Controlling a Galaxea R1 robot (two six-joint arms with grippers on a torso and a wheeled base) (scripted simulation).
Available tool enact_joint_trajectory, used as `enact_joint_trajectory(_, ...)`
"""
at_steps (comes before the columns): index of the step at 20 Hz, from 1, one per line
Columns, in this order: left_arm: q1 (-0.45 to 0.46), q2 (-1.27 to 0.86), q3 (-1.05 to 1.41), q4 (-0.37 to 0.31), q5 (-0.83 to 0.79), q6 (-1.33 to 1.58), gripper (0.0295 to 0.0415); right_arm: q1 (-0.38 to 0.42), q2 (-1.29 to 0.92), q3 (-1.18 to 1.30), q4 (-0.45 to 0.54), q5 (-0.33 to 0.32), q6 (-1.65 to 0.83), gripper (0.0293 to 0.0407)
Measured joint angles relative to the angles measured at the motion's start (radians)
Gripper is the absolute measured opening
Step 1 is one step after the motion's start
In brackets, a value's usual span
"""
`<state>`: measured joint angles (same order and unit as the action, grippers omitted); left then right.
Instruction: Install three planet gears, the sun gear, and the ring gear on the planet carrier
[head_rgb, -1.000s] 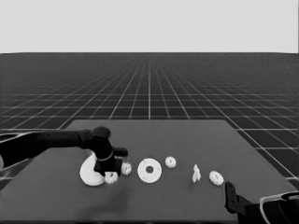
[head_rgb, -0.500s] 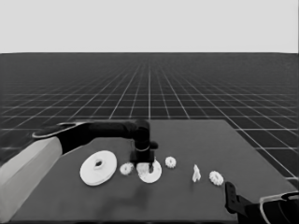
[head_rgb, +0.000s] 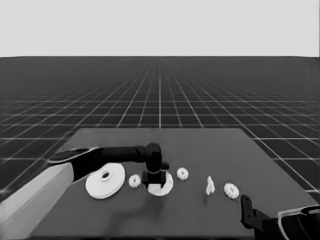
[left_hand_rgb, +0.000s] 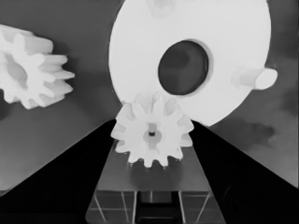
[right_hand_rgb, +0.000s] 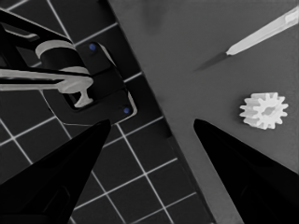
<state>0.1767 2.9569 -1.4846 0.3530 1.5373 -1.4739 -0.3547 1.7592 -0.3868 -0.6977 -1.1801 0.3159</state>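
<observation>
Your left gripper (left_hand_rgb: 152, 186) has its jaws clamped on one planet gear (left_hand_rgb: 153, 135), hovering over the smaller round part (head_rgb: 161, 187); its pegs look bare, so no gear seems seated yet. Your right gripper (right_hand_rgb: 152, 154) waits released at the table's near right corner. Three more gears (head_rgb: 134, 181) (head_rgb: 182, 173) (head_rgb: 231, 190), the larger round part (head_rgb: 105, 181) and a thin white piece (head_rgb: 210, 186) lie loose on the dark table (head_rgb: 200, 145), with gridded floor beyond.

The light is even and soft, with no glare. The white parts shine bright against the dark table (head_rgb: 200, 210), and only faint, blurred shadows lie beside them. Edges look slightly soft.
</observation>
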Motion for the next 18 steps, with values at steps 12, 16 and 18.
enact_joint_trajectory(12, 0.006, 0.001, -0.006, 0.007, -0.003, 0.004, 0.0385, 0.000, 0.000, 0.000, 0.000, 0.000, 0.000, 0.0385)
enact_joint_trajectory(16, -0.100, -0.015, 0.072, -0.099, 0.026, -0.051, 0.0385, 0.000, 0.000, 0.000, 0.000, 0.000, 0.000, 0.0385)
enact_joint_trajectory(18, -0.143, -0.017, 0.087, -0.140, 0.029, -0.063, 0.0385, 0.000, 0.000, 0.000, 0.000, 0.000, 0.000, 0.0385)
